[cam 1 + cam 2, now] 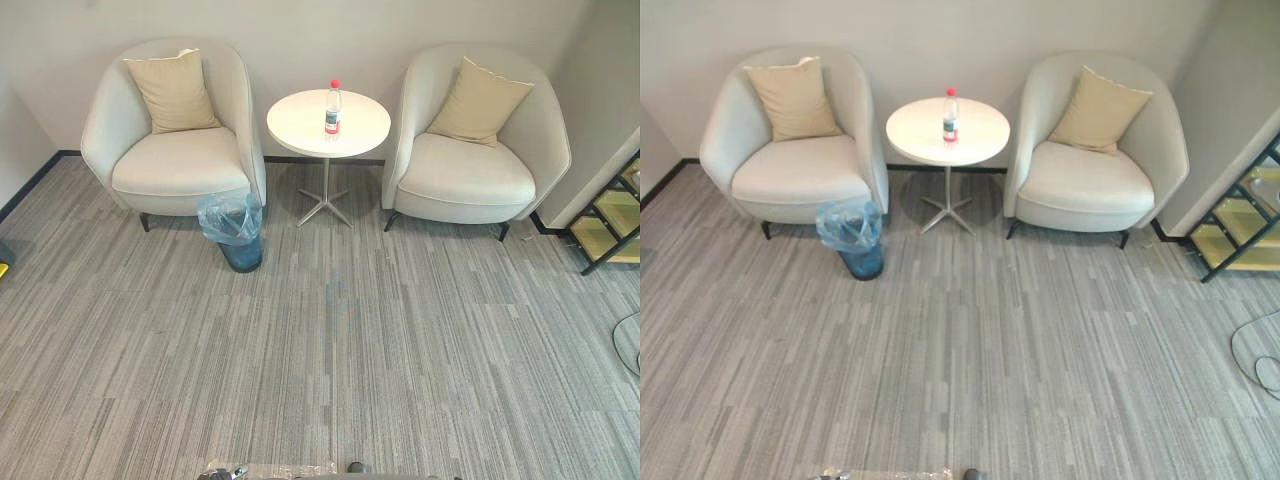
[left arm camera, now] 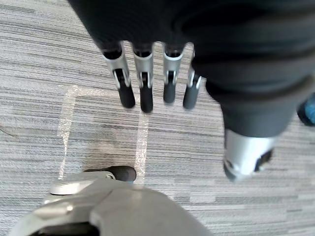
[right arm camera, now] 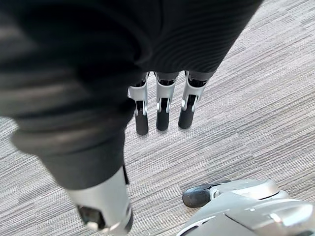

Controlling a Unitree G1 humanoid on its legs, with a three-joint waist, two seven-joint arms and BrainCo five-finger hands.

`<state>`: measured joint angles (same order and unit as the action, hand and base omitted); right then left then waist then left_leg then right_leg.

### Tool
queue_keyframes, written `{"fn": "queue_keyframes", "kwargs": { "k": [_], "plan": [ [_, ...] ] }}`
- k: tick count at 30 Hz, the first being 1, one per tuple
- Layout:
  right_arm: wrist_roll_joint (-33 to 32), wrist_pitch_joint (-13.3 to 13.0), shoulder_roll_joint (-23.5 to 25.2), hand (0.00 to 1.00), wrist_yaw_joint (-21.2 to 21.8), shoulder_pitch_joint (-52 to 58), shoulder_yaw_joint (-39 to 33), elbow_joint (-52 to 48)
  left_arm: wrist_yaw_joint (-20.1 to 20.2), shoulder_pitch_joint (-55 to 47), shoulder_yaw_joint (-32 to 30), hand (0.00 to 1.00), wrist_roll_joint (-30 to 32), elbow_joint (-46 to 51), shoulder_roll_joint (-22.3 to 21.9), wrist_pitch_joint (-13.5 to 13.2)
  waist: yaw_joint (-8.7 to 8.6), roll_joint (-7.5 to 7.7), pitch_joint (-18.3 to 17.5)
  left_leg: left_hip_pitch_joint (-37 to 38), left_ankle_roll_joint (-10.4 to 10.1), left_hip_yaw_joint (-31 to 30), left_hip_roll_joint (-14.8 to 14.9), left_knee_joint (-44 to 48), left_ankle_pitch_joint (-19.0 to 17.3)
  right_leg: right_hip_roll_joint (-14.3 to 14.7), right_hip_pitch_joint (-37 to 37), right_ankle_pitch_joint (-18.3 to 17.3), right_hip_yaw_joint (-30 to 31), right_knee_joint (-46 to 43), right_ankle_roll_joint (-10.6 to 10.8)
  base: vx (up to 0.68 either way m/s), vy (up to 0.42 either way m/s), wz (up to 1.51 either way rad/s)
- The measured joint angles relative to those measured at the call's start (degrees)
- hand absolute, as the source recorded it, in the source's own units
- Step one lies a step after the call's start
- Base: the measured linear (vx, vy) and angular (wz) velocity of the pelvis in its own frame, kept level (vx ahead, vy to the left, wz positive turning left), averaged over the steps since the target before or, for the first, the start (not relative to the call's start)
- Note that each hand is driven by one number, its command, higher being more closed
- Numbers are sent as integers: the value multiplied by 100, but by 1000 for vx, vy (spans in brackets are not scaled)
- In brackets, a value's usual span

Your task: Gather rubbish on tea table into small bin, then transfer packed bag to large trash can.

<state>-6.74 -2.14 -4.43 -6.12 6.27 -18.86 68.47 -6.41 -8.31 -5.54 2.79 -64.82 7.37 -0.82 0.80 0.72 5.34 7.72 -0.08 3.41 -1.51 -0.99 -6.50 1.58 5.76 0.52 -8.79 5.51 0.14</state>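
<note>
floor: grey striped carpet (image 1: pixel 330 340) across the whole room, same stuff under both arms in the wrist views

wall: plain pale wall (image 1: pixel 300 40) at the back, with a dark skirting strip along the bottom

table: small round white table (image 1: pixel 295 125) on one thin post with a star-shaped foot, sitting between the two armchairs close to the back wall

bottle: clear plastic bottle (image 1: pixel 333 108) with a red cap, standing upright roughly mid-table

small bin: dark blue small bin (image 1: pixel 240 250) lined with a pale blue bag, on the carpet just beside the front corner of the left armchair, off to the left of the table's foot

armchairs: left armchair (image 1: pixel 175 170) and right armchair (image 1: pixel 470 180), both pale tub-shaped ones, each with a beige cushion (image 1: pixel 175 90) leaning on the backrest

shelf: black-framed shelf (image 1: pixel 612 212) with yellowish levels, over at the far right edge

tape: pale tape lines (image 2: pixel 141 142) stuck on the carpet, seen in the left wrist view

left robot hand: left robot hand (image 2: pixel 146 78) hangs over the carpet, fingers straight and loose, holding nothing

right robot hand: right robot hand (image 3: pixel 163 110) same deal, fingers straight down over the carpet, nothing in it
</note>
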Motion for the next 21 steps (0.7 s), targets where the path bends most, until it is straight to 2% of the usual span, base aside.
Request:
{"fn": "queue_keyframes", "kwargs": {
  "k": [5, 21],
  "plan": [
    [6, -1, 1, 0, -4, -33, 6, 2, -3, 78, 61, 0, 47, -59, 63, 9, -8, 45, 64, 36, -3, -19, -6, -32, 9, -1, 15, 0, -20, 1, 1, -5, 1, 1],
    [16, -2, -23, 0, -20, -55, 221, 0, -115, 89, 205, 0, 53, -58, 87, 13, -19, 41, 87, 39, 2, -30, -12, -40, 12, -4, -3, 0, -22, 3, 0, -5, 0, 0]
  ]
}}
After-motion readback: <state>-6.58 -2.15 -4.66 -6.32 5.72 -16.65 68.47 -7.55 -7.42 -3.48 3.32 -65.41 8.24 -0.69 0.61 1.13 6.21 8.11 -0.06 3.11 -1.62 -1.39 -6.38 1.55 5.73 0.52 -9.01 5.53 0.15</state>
